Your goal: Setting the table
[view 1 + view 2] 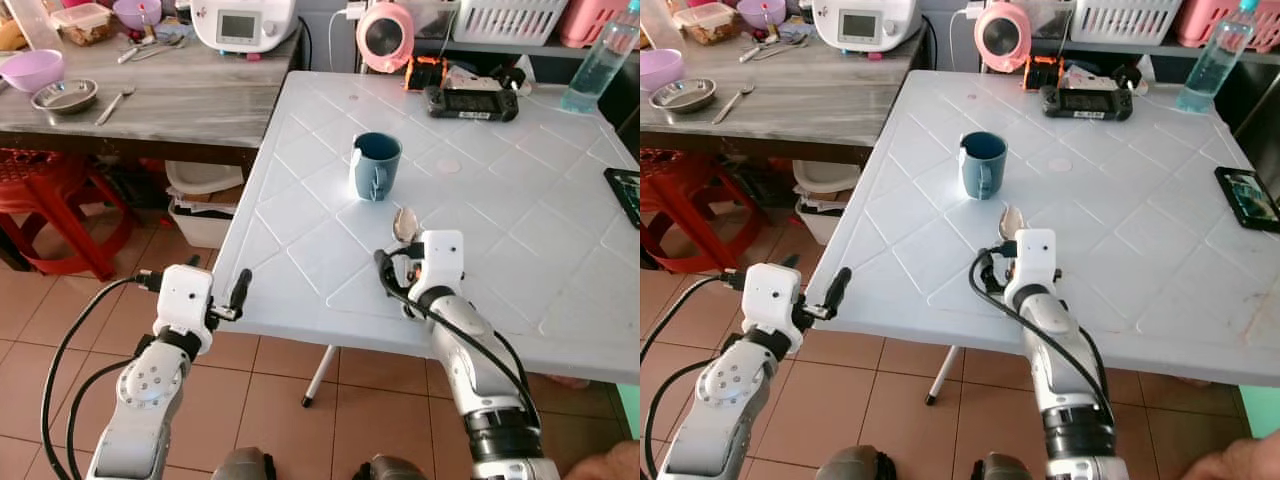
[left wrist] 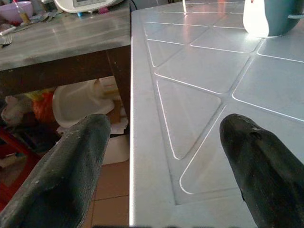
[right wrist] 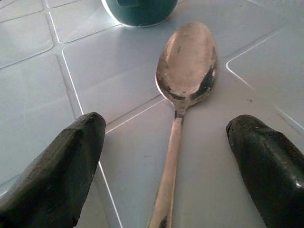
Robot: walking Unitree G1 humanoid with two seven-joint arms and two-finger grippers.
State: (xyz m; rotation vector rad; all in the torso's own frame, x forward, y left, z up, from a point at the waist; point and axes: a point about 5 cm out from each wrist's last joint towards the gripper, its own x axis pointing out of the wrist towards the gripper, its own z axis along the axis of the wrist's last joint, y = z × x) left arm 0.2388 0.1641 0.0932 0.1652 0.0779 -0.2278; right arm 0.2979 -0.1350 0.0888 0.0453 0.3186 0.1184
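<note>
A metal spoon (image 3: 187,66) lies flat on the white plastic table (image 1: 520,260), its bowl pointing toward a blue mug (image 1: 376,165) that stands upright just beyond it. My right gripper (image 3: 168,130) is open and low over the table, one black finger on each side of the spoon's handle, touching neither side. In the left eye view the spoon's bowl (image 1: 405,224) pokes out ahead of that wrist. My left gripper (image 1: 218,276) is open and holds nothing. It hovers at the table's near-left edge (image 2: 137,142), one finger over the floor and one over the tabletop.
A handheld game console (image 1: 472,101), a water bottle (image 1: 600,62) and a phone (image 1: 626,192) lie on the table's far and right parts. To the left stands a wooden table (image 1: 180,95) with bowls, cutlery and an appliance. Below it are a red stool (image 1: 55,215) and white tubs.
</note>
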